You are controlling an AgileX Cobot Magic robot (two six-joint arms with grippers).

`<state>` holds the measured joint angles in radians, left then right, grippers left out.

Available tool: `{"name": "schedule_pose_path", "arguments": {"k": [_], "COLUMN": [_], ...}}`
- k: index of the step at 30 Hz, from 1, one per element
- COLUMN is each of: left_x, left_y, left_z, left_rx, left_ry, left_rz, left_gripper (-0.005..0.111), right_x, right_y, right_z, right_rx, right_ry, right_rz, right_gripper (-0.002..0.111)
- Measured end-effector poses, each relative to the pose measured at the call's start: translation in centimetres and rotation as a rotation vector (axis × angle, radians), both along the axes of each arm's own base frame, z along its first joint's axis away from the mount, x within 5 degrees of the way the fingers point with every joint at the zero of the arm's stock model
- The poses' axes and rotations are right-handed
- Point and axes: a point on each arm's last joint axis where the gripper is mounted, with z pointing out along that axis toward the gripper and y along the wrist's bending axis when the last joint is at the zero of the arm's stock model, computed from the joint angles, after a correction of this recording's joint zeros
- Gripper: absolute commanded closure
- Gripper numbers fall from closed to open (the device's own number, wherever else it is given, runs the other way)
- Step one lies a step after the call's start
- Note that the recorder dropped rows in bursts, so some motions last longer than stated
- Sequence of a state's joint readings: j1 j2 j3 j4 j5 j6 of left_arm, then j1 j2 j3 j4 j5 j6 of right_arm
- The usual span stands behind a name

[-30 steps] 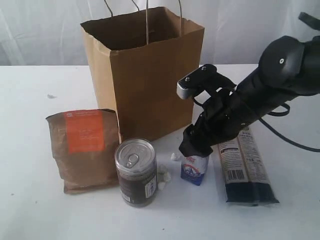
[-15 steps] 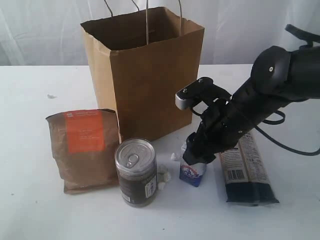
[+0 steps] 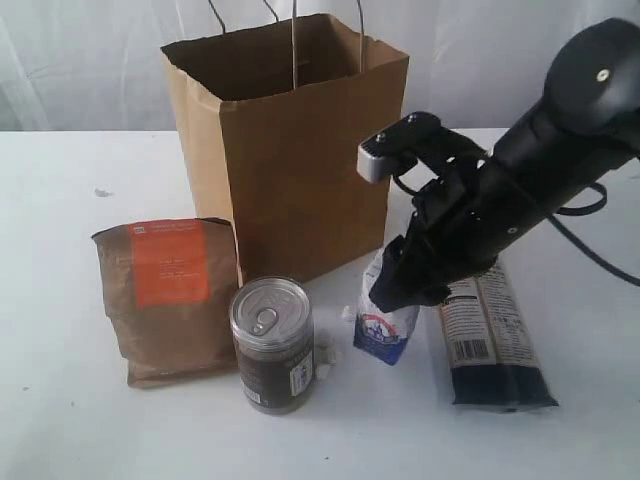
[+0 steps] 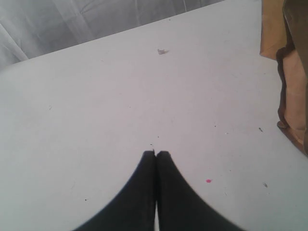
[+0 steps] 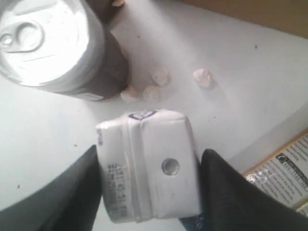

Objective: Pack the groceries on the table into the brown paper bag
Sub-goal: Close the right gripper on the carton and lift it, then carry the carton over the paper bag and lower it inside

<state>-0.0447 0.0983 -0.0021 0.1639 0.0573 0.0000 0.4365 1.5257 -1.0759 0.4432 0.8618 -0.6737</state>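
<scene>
My right gripper (image 3: 397, 292) is shut on the top of the small white-blue carton (image 3: 385, 335), which hangs tilted just in front of the brown paper bag (image 3: 290, 150). In the right wrist view the carton (image 5: 149, 168) fills the gap between both fingers of the right gripper (image 5: 150, 156). On the table (image 3: 60, 250) the brown pouch (image 3: 170, 295) stands on the left, with the dark pull-tab can (image 3: 272, 340) beside it and the long pasta packet (image 3: 495, 340) on the right. The left gripper (image 4: 156, 154) is shut over bare tabletop. Bottle and jar are out of view.
Small white crumbs (image 3: 325, 355) lie between the can and the carton, and these crumbs (image 5: 159, 77) also show beside the can (image 5: 48, 43). The bag stands upright with its mouth open and its handles up. Brown paper (image 4: 293, 96) edges the left wrist view.
The right arm came down onto the carton, then rose and swung slightly right. The carton has tipped and lifted with it. Pouch, can and pasta packet have not moved.
</scene>
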Motion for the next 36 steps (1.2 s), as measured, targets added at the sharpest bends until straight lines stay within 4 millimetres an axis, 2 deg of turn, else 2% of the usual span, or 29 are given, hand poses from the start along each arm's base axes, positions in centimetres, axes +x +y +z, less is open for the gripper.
{"name": "schedule_pose_path", "arguments": {"k": [3,6,13,18,24,33,36], "left_x": [0.0,0.0,0.0,0.0,0.0,0.0,0.0], "left_y": [0.0,0.0,0.0,0.0,0.0,0.0,0.0], "left_z": [0.0,0.0,0.0,0.0,0.0,0.0,0.0], "left_rx": [0.000,0.000,0.000,0.000,0.000,0.000,0.000], "left_ry": [0.000,0.000,0.000,0.000,0.000,0.000,0.000], "left_rz": [0.000,0.000,0.000,0.000,0.000,0.000,0.000], "left_gripper": [0.107,0.107,0.107,0.107,0.107,0.107,0.107], "right_x": [-1.5,-3.0,-5.1,-5.3,-5.1,-6.9,-7.9], "right_y": [-0.4,-1.0,-2.1,-2.3,-2.4,-1.7,-1.4], "right_z": [1.3,1.6,-2.1,-2.6,-0.8,2.5,4.4], "right_rx": [0.002,-0.001,-0.045,-0.045,0.023,0.291,0.431], "right_ry": [0.042,0.116,0.217,0.192,0.059,0.101,0.113], "right_rz": [0.023,-0.002,-0.057,-0.070,-0.121,-0.223,-0.248], "right_gripper": [0.069,0.069,0.069,0.069,0.069,0.069,0.069]}}
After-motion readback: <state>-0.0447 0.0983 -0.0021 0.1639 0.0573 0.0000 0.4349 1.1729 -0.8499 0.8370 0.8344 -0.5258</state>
